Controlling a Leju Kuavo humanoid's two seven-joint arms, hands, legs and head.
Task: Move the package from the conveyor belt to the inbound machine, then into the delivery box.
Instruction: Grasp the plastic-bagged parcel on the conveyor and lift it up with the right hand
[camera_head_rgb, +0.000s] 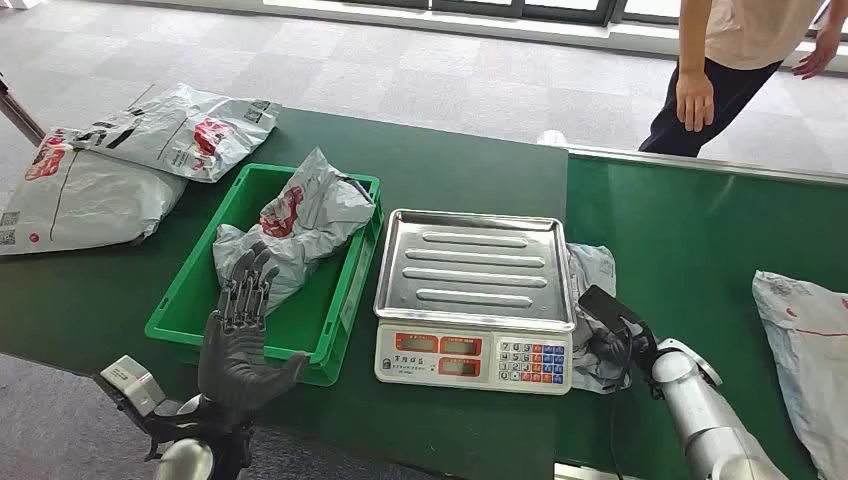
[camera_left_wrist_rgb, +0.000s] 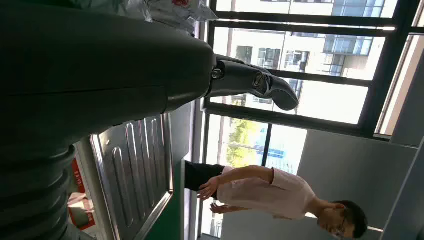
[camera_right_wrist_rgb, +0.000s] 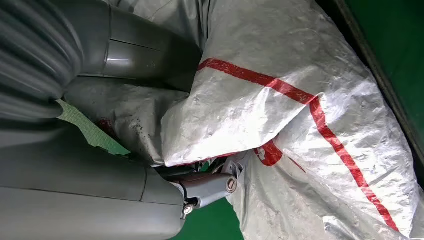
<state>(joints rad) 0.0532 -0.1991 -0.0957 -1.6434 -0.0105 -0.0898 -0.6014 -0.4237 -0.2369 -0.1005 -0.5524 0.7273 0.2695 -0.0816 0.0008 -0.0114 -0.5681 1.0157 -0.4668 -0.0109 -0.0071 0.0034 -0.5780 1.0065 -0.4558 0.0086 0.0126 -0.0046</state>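
A crumpled grey package (camera_head_rgb: 592, 272) with red print lies on the conveyor belt (camera_head_rgb: 700, 240), right beside the scale. My right hand (camera_head_rgb: 612, 345) grips its near end; up close, the thumb and fingers (camera_right_wrist_rgb: 210, 187) are buried in the folds of the package (camera_right_wrist_rgb: 300, 100). The inbound machine is a scale with a steel tray (camera_head_rgb: 470, 265), bare, just left of that package. A green delivery box (camera_head_rgb: 190, 310) holds another grey package (camera_head_rgb: 300, 220). My left hand (camera_head_rgb: 240, 335) hovers open over the box's near rim, fingers spread.
Two more grey packages (camera_head_rgb: 180, 130) (camera_head_rgb: 80, 200) lie on the table at far left. Another package (camera_head_rgb: 810, 350) sits on the belt at the right edge. A person (camera_head_rgb: 720, 50) stands beyond the belt, also seen past the steel tray (camera_left_wrist_rgb: 135, 165) as a person (camera_left_wrist_rgb: 260, 190).
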